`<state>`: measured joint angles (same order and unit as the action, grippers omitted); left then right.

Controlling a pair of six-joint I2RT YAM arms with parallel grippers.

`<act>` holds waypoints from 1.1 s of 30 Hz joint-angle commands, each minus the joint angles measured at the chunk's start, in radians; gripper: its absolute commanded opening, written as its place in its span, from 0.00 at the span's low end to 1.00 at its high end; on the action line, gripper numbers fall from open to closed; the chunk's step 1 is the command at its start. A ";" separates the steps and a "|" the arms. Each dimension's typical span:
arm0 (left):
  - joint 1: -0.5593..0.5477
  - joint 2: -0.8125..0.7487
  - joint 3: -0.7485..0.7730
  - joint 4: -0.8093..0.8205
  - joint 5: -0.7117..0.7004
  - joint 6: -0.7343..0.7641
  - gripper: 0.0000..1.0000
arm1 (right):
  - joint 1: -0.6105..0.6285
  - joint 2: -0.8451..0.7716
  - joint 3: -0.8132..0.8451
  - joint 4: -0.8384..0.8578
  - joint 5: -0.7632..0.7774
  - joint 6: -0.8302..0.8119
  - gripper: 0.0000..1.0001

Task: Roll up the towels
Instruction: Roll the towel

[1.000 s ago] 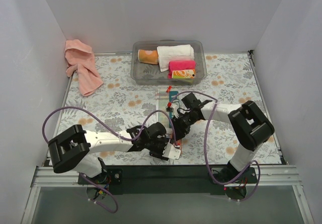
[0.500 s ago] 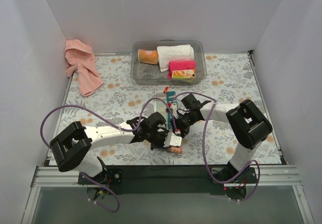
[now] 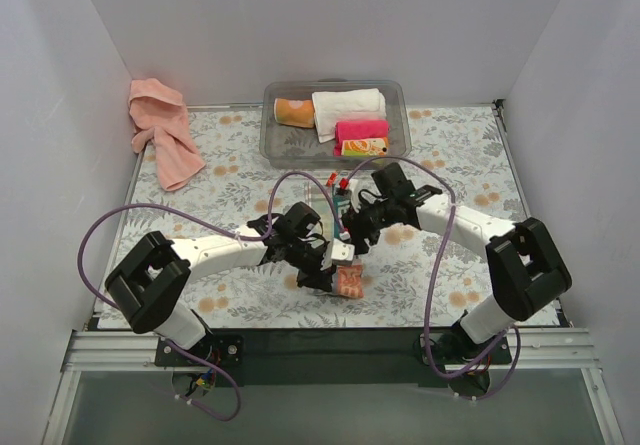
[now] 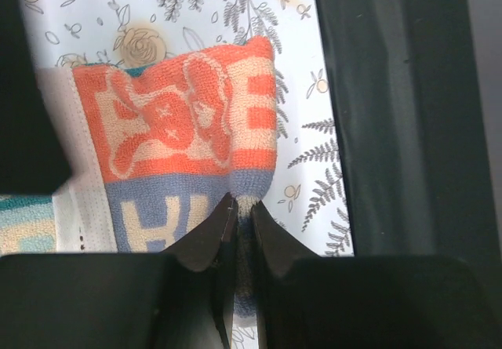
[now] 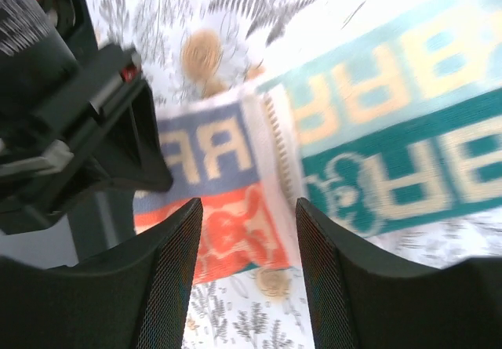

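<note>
Two towels lie on the flowery table [image 3: 480,165], well apart from each other. The big pink towel [image 3: 163,143] sits in a crumpled heap in the far left corner, up against the wall, and no arm is near it. The small patterned cloth [image 3: 350,283] lies in the middle, nearer the front, and both arms reach in over it, so from above most of it is hidden. The left gripper [image 4: 239,208] is almost closed and pinches the folded edge of the cloth between its tips; the orange, cream and blue end bulges up beyond them. A black strip [image 4: 392,129] at the table's front edge runs just beside this end. The right gripper [image 5: 247,204] hangs over the teal and white part of the cloth with its fingers [image 5: 169,278] standing apart. That picture is blurry, and I see nothing squeezed between them. Purple cables [image 3: 100,250] loop off both arms and over the table. At the back in the middle stands a clear box [image 3: 266,130]. Inside it are a tan roll [image 3: 295,112], a white rolled towel [image 3: 348,101], a hot-pink roll [image 3: 360,129] and a yellow and orange thing [image 3: 364,147], packed close together.
</note>
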<state>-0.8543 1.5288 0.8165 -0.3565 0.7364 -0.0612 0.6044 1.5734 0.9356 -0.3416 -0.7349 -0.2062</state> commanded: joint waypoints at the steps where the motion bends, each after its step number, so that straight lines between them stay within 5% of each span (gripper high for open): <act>1: 0.006 -0.009 0.045 -0.028 0.086 0.000 0.08 | -0.041 -0.055 0.058 -0.027 0.020 -0.035 0.49; 15: 0.061 0.076 0.105 -0.032 0.089 -0.014 0.10 | -0.045 0.237 0.068 0.041 -0.011 0.010 0.28; 22: 0.103 0.136 0.122 0.028 0.070 -0.022 0.15 | -0.041 0.247 0.063 0.042 -0.014 0.005 0.24; 33: 0.129 0.223 0.070 0.096 0.067 -0.028 0.19 | -0.123 0.087 0.097 -0.046 0.010 -0.012 0.53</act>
<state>-0.7399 1.7397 0.9073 -0.2939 0.8108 -0.0910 0.5220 1.7512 1.0027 -0.3500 -0.7300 -0.1902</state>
